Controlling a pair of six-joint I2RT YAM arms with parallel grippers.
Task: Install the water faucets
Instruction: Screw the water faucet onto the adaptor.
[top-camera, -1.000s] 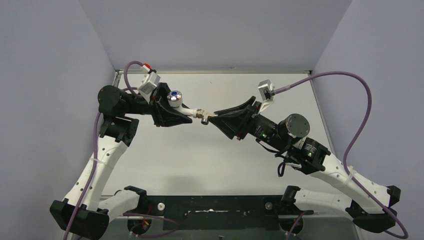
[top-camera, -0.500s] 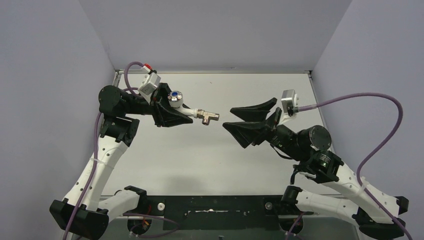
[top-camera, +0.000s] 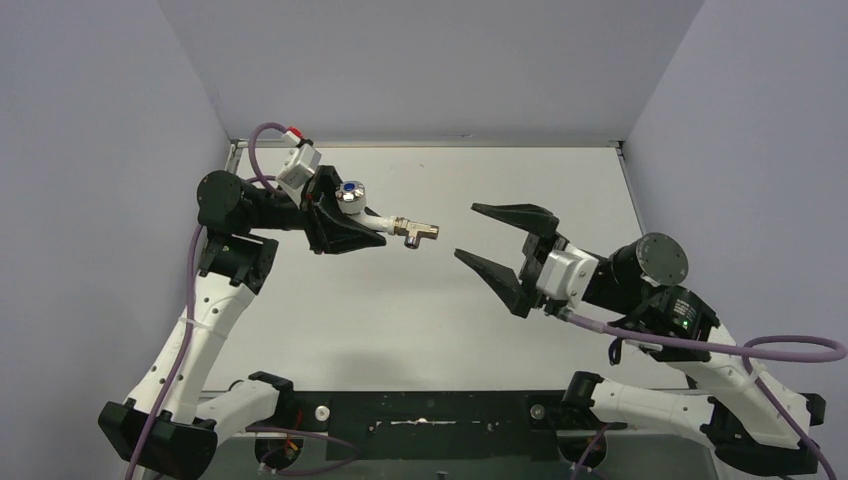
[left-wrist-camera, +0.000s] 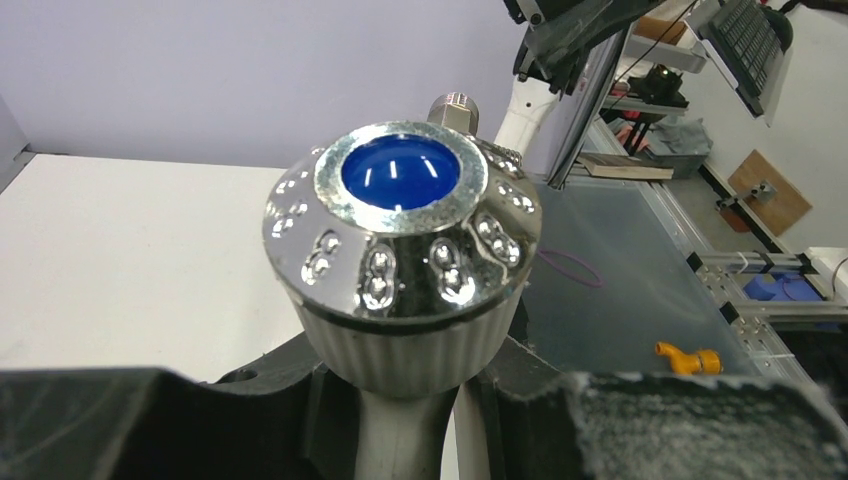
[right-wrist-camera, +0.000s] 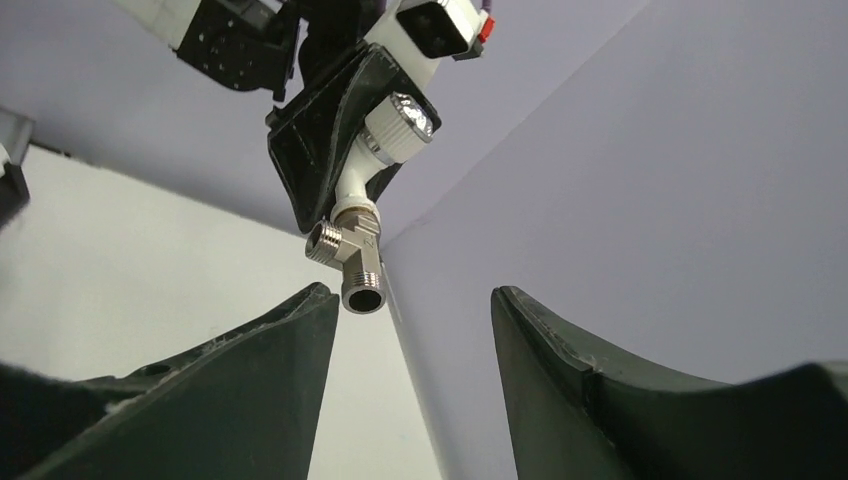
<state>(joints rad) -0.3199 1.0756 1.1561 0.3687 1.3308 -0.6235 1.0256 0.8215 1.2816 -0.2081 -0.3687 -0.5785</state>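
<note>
Top external view: left gripper (top-camera: 372, 238) is clamped on the white body of the water faucet (top-camera: 377, 220), holding it in the air above the table (top-camera: 400, 320), left-rear area. Chrome knob (top-camera: 349, 195) w/ blue dot faces up. Metal fitting (top-camera: 415, 232) sits on the free end of the faucet stem and projects past the left gripper towards the right arm.

Right gripper (top-camera: 467, 231): fingers (top-camera: 515, 215) spread, nothing between them, apart from the fitting w/ a visible gap.

Key relation: assy long axis runs approx. left-to-right across the table, knob end at the left arm, fitting end pointing into the right gripper's mouth. Right wrist view agrees: the fitting's open threaded port faces almost straight at the camera, left of centre between the two fingers, i.e. nearer the finger at frame left.

Judgement: the right arm is the free one & nearest the fitting. A grip there likely needs a straight advance along that axis plus a small lateral correction to centre the fitting before closing. Thread seating: cannot tell.
</note>
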